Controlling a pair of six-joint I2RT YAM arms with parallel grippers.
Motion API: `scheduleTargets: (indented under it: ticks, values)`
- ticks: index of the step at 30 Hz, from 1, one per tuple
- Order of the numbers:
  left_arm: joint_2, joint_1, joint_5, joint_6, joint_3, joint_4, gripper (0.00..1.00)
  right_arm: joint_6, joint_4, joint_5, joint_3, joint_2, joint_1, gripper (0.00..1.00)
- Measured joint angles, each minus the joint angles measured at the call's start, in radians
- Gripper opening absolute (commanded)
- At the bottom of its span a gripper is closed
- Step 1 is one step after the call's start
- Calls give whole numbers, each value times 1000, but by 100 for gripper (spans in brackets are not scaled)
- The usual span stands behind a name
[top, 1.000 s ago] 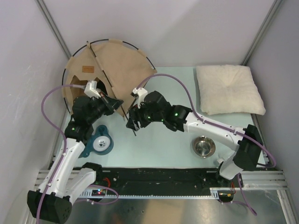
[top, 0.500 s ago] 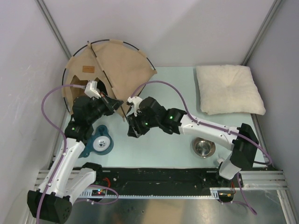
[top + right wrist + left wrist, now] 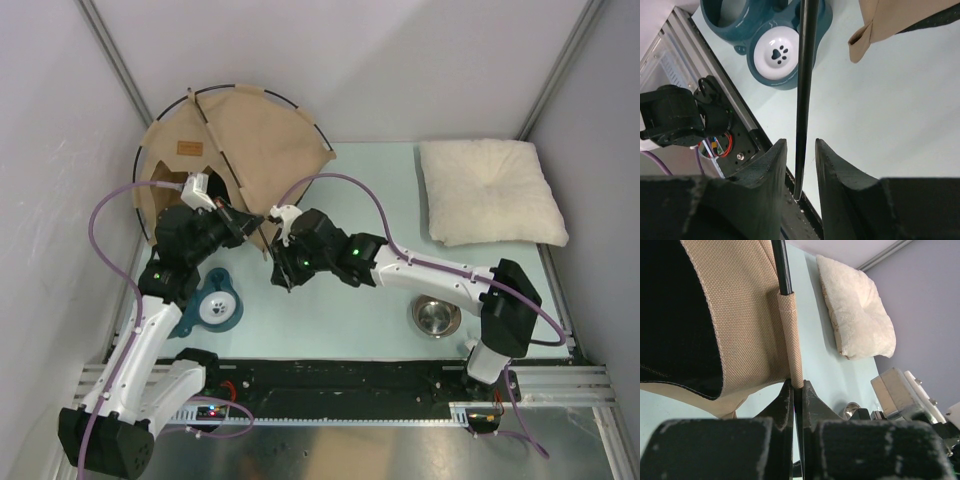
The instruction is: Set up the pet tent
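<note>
The pet tent [image 3: 250, 140] is tan fabric with black edging, standing half raised at the back left against the wall. A thin black pole [image 3: 262, 240] runs down out of its fabric sleeve [image 3: 790, 340]. My left gripper [image 3: 247, 218] is shut on this pole just below the sleeve end, as the left wrist view [image 3: 797, 390] shows. My right gripper [image 3: 283, 268] is open, its jaws either side of the pole's free lower end [image 3: 805, 75] without clamping it; it also shows in the right wrist view [image 3: 801, 150]. A tan fabric corner [image 3: 880, 20] hangs above.
A teal pet feeder [image 3: 212, 305] with a white paw-print bowl [image 3: 775, 57] sits just left of the pole's end. A steel bowl [image 3: 436, 315] is at the front right. A cream pillow [image 3: 490, 190] lies at the back right. Walls close in on both sides.
My right arm has reached lower down, bringing its open jaws around the pole's lower end. My left gripper and the tent have stayed put.
</note>
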Motion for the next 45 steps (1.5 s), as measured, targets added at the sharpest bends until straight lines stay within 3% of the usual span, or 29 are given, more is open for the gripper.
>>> scheduleTargets:
  ticks: [7,9,10,16,22,27,33,39,42,45]
  values:
    - [0,0,1,0,0,0,0,15,35,3,0,0,-10,34]
    - [0,0,1,0,0,0,0,18,39,3,0,0,-12,13]
    - [0,0,1,1,0,0,0,19,41,3,0,0,-12,6]
    - [0,0,1,7,0,0,0,28,52,-5,0,0,-15,0]
    - [0,2,-1,22,-3,1,35,45,59,-18,0,-1,-17,0]
    - [-4,3,-1,42,-17,0,70,66,79,-27,-28,-27,-17,0]
    - [-15,3,-4,51,-26,-7,87,99,105,-40,-52,-64,-33,0]
    - [-103,3,-2,56,-27,-16,87,134,123,-56,-74,-76,-56,0]
    - [-211,3,-11,68,-71,-8,76,158,126,-69,-82,-82,-73,0]
    - [-337,3,-55,77,-149,-11,72,184,133,-87,-82,-90,-92,0]
